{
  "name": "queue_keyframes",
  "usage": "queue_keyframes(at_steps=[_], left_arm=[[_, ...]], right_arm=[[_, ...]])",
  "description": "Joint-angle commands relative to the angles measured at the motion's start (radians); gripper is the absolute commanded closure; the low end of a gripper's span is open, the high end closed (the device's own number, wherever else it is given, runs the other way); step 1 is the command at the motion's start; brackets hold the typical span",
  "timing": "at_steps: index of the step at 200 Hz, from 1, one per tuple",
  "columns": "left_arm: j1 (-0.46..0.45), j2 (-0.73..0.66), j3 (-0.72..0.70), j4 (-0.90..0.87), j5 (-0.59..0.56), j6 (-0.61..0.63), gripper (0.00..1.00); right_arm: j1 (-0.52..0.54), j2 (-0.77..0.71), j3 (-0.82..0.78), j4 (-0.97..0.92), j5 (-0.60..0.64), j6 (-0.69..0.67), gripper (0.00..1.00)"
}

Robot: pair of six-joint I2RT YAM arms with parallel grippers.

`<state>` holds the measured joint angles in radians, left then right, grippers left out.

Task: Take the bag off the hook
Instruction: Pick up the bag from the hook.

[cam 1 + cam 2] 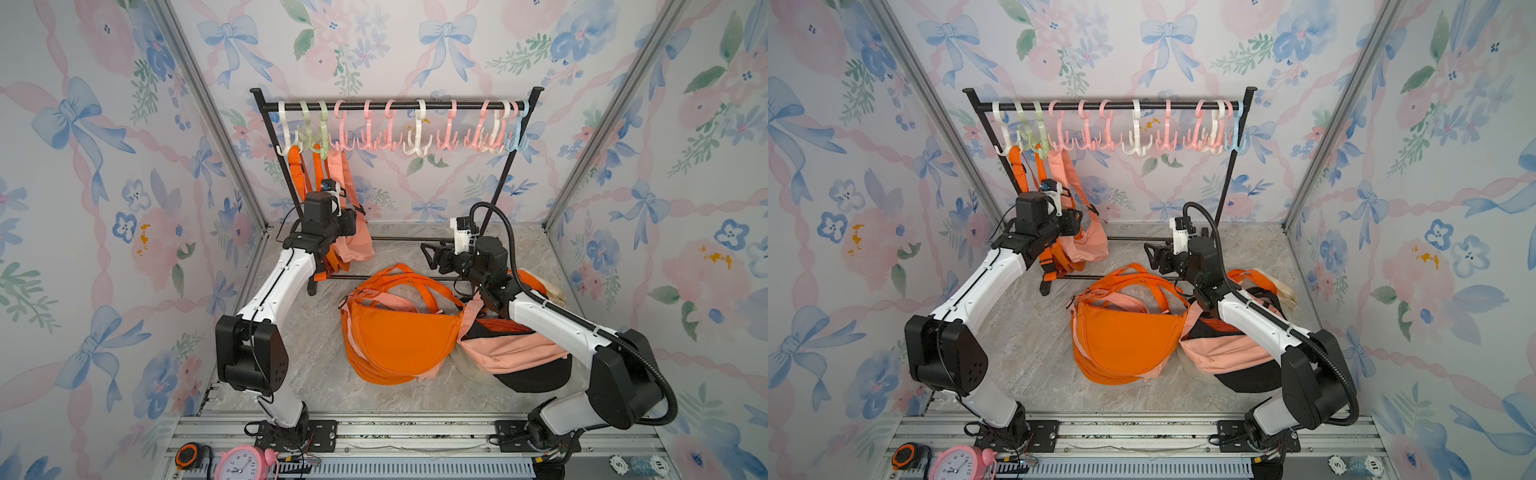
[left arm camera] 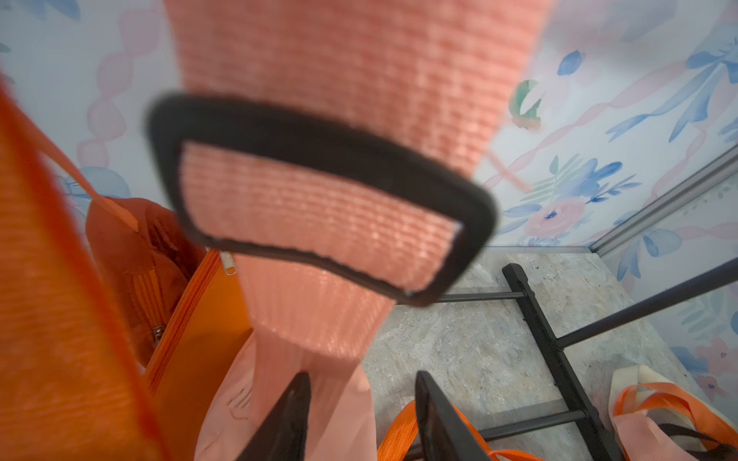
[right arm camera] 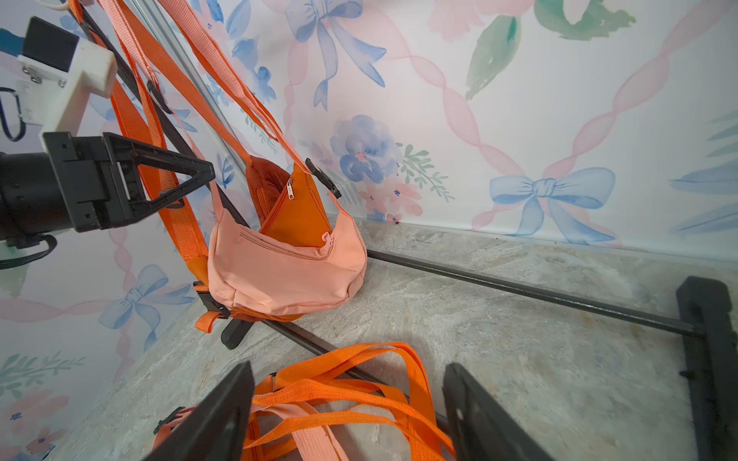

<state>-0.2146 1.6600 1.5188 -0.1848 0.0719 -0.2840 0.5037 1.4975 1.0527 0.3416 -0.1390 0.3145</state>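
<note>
A pink bag [image 1: 358, 246] [image 1: 1091, 246] [image 3: 279, 271] hangs by its pink strap [image 2: 359, 80] from a hook [image 1: 338, 143] near the left end of the black rail [image 1: 395, 106]. Its bottom hangs clear of the floor. My left gripper [image 1: 347, 224] [image 2: 361, 377] is open at the strap, below the black slider buckle [image 2: 319, 199]. The webbing lies against one finger [image 2: 295, 403] and part of the gap is bare. My right gripper [image 1: 430, 257] [image 3: 349, 367] hovers open over loose orange straps [image 3: 339, 395], holding nothing.
An orange bag [image 3: 295, 211] hangs behind the pink one, with orange straps [image 1: 295, 166] beside it. A pile of bags lies on the floor: orange [image 1: 399, 336], pink [image 1: 507, 349], black [image 1: 536, 374]. Rack base bars [image 3: 519, 287] cross the floor. A pink clock [image 1: 243, 463] sits in front.
</note>
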Motion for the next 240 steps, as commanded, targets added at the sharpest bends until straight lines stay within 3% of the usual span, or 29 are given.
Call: queue_keyframes(at_steps=[1, 65, 125, 183, 213, 240], left_arm=[[-0.013, 0.013, 0.019, -0.002, -0.023, 0.015, 0.48], [-0.015, 0.047, 0.076, -0.059, -0.269, 0.075, 0.37], [-0.012, 0.096, 0.131, -0.058, -0.212, 0.069, 0.39], [-0.008, 0.099, 0.125, -0.059, -0.195, 0.063, 0.74], [-0.006, 0.079, 0.103, -0.058, -0.176, 0.062, 1.0], [0.0, 0.031, 0.04, 0.004, -0.081, 0.071, 1.0]], right_arm=[[-0.01, -0.003, 0.009, 0.021, -0.017, 0.004, 0.24], [-0.008, -0.008, 0.015, 0.013, -0.021, 0.002, 0.24], [-0.008, -0.005, 0.024, 0.001, -0.022, -0.002, 0.24], [-0.013, -0.006, 0.022, -0.006, -0.027, -0.009, 0.24], [-0.013, 0.005, 0.039, -0.01, -0.044, -0.01, 0.24], [-0.016, 0.032, 0.09, -0.021, -0.093, -0.042, 0.22]])
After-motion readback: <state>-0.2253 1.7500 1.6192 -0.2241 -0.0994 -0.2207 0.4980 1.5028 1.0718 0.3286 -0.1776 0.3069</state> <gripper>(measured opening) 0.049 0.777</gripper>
